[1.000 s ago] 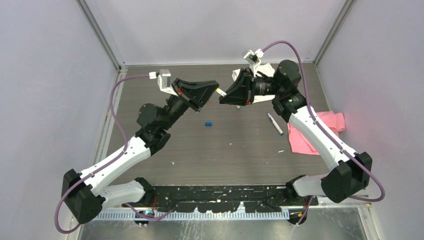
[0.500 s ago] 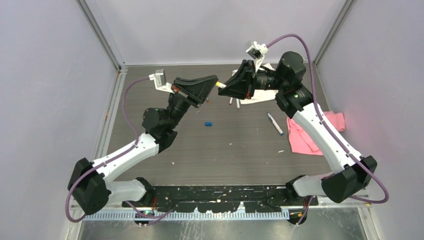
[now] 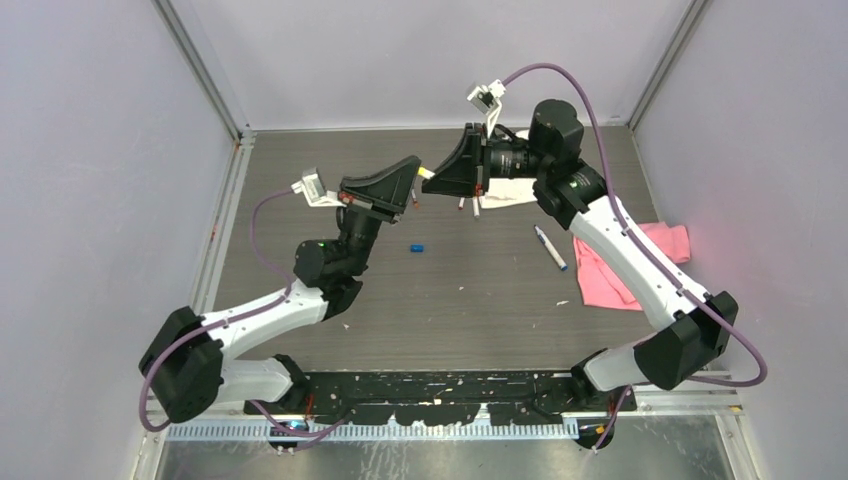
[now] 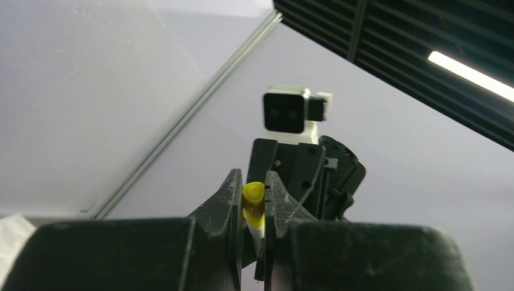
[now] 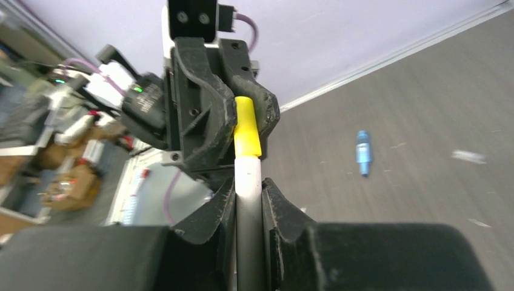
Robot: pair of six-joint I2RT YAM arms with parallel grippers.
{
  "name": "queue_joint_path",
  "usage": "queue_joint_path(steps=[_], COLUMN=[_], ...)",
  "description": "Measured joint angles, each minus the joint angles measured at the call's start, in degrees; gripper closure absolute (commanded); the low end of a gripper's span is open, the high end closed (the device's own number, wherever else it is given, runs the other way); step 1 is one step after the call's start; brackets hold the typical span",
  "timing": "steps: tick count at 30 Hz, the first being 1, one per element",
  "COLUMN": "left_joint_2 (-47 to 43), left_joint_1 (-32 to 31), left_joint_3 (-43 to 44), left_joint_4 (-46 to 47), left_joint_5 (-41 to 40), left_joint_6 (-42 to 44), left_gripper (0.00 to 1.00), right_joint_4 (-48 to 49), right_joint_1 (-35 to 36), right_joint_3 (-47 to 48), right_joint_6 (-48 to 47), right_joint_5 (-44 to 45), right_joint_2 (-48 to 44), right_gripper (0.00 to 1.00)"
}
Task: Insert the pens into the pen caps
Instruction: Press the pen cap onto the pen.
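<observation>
Yellow, white and blue on grey-brown grain

Between black jaws, a yellow cap [image 5: 246, 127] and a white pen [image 5: 248, 182]; a blue cap [image 3: 417, 246] mid-counter [image 3: 480, 300] (streaked grey-brown wood grain); a pink cloth [image 3: 605, 282] right, a white cloth [image 3: 508, 195] far, a second pen [image 3: 550, 248] white with a dark blue end.

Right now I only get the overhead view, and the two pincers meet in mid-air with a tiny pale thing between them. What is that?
Observer: The right wrist view shows it is a white pen, clamped in the right pincer.
Operator: And the other pincer?
Observer: The left wrist view shows the left pincer shut on a yellow cap.
Operator: Is the cap on?
Observer: In the right wrist view, pen and cap meet end to end in one line. How deep the pen sits is hidden.
</observation>
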Motion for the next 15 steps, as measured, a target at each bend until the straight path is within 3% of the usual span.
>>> queue_joint_path(steps=[7, 11, 15], left_joint_2=[6.64, 9.27, 9.62], left_joint_1=[3.74, 5.09, 5.09], left_joint_3=[-2.64, 0.46, 2.32], left_joint_4=[20.06, 20.94, 19.21], left_joint_5=[9.90, 13.51, 15.85], left_joint_6=[-0.57, -5.49, -8.33], left_gripper=[0.99, 0.99, 1.00], right_joint_4=[6.27, 3.93, -3.65], right_joint_1=[0.02, 0.00, 0.52], right_joint_3=[1.88, 3.78, 5.42], right_joint_6=[11.43, 5.79, -6.05], right_joint_5=[-7.06, -6.82, -3.39], right_joint_2=[3.17, 2.78, 0.44], right_gripper=[1.00, 1.00, 1.00])
